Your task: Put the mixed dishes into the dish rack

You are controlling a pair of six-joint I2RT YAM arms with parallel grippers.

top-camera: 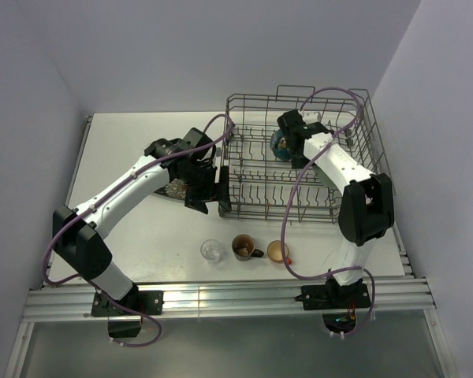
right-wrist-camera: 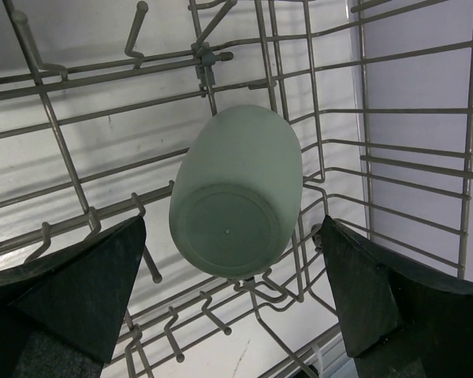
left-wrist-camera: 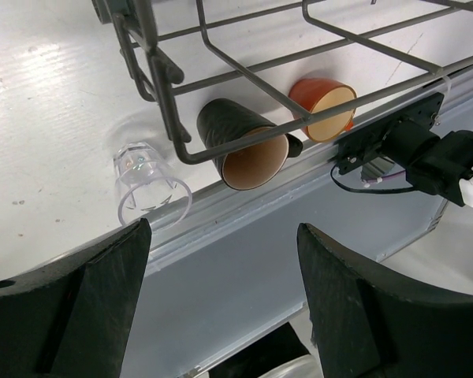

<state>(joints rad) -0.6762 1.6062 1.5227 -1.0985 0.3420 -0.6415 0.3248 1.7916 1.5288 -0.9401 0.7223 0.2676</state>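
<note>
The grey wire dish rack (top-camera: 299,206) stands at the back right. A pale green cup (right-wrist-camera: 236,193) sits bottom-up on its tines, and my open, empty right gripper (right-wrist-camera: 232,260) hovers just above it, inside the rack (top-camera: 290,126). A dark-blue bowl (top-camera: 281,145) stands in the rack beside that gripper. My left gripper (top-camera: 205,193) is open and empty (left-wrist-camera: 225,236) at the rack's left front corner, over the dark flowered plate (top-camera: 173,189), which is mostly hidden. A clear glass (top-camera: 212,250), a dark brown mug (top-camera: 243,247) and a small orange mug (top-camera: 277,251) stand in a row near the front edge.
In the left wrist view the rack's corner wires (left-wrist-camera: 165,118) cross in front of the brown mug (left-wrist-camera: 244,146) and orange mug (left-wrist-camera: 325,106). An aluminium rail (top-camera: 221,295) runs along the table's near edge. Walls close in on three sides.
</note>
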